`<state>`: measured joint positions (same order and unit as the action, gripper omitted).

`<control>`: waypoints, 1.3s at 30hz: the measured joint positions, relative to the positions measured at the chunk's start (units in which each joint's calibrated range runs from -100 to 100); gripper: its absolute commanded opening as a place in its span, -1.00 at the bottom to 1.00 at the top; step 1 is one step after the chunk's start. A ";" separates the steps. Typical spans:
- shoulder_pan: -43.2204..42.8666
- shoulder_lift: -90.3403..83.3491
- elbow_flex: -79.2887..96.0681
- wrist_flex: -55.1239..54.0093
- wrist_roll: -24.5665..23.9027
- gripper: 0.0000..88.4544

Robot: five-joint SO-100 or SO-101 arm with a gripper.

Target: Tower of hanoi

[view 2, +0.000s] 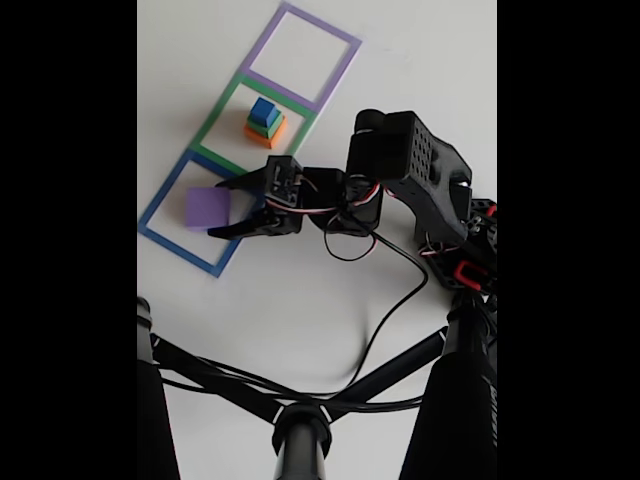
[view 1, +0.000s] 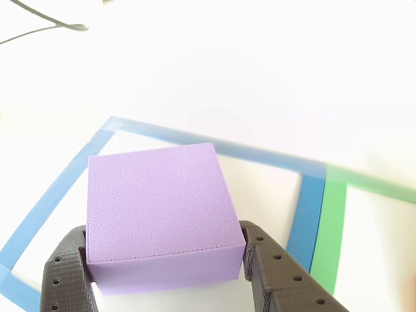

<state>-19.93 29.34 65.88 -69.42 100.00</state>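
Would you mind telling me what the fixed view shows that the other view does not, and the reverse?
The fixed view alone shows the stack of blue, green and orange cubes in the green square, the purple square, the arm and its cable. The other view alone shows the cube's grainy surface and the holes in the fingers. Both show the purple cube between the tool's fingers, inside the blue square.

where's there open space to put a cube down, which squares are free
The purple square outline at the far end of the strip is bare inside, the roomiest spot. The green square outline is taken by a stack of blue, green and orange cubes. The blue square outline holds the purple cube with the gripper around it, so it is crowded.
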 measured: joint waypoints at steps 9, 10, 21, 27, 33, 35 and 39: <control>0.00 1.10 -1.13 -0.40 0.00 -0.48; 0.00 1.10 -1.13 -0.40 0.00 -0.46; 0.00 2.11 -1.57 -2.01 0.00 -0.30; 0.33 2.11 -1.65 -2.81 0.00 -0.18; 0.33 -1.86 -0.70 -1.61 0.00 -0.19; 0.33 -6.50 0.52 0.80 0.00 -0.24; 0.33 -19.16 2.09 10.67 0.00 -0.33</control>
<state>-19.61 10.17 67.97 -58.75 100.00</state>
